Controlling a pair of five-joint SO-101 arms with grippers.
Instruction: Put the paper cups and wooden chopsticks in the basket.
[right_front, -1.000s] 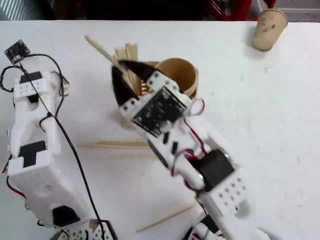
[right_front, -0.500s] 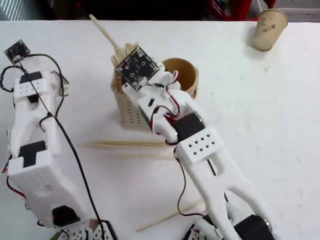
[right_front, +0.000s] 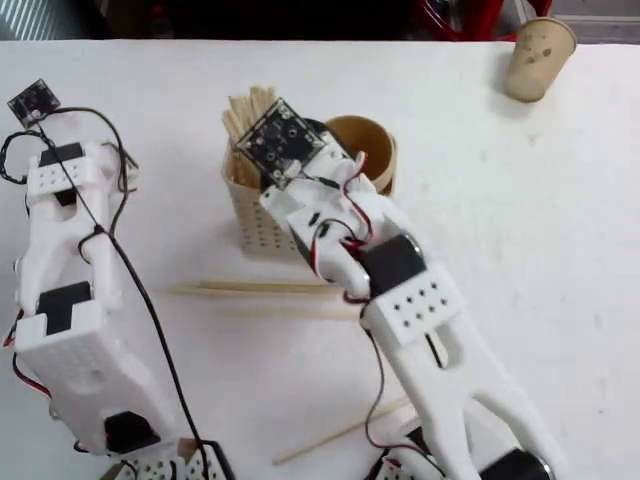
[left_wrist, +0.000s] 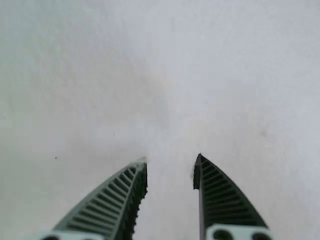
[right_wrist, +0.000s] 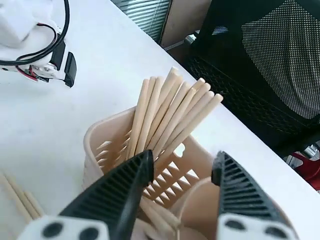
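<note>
Chopsticks (right_front: 245, 108) stand bundled in one end of the basket (right_front: 252, 228), leaning together with their tips above the rim. A cup (right_front: 378, 142) sits in the basket's other end, just beside the bundle.

Your right arm (right_front: 410, 300) stretches across the desk (right_front: 520, 250) with its wrist directly over the basket. In its wrist view the right gripper (right_wrist: 182, 170) hangs just above the basket (right_wrist: 100, 145) with its jaws spread and nothing between them. The upright chopsticks (right_wrist: 170, 110) are just beyond the tips.

A second cup (right_front: 538, 55) stands near the far right corner of the desk, well apart from the basket, and looks upright. A few loose sticks (right_front: 250, 288) lie flat on the desk just in front of the basket, partly under your right arm. One more stick (right_front: 330, 435) lies at an angle near that arm's base.

Your left arm (right_front: 70, 280) sits along the left side of the desk, apart from the basket. The left gripper (left_wrist: 170, 165) is released, jaws parted over bare desk and grasping nothing.
</note>
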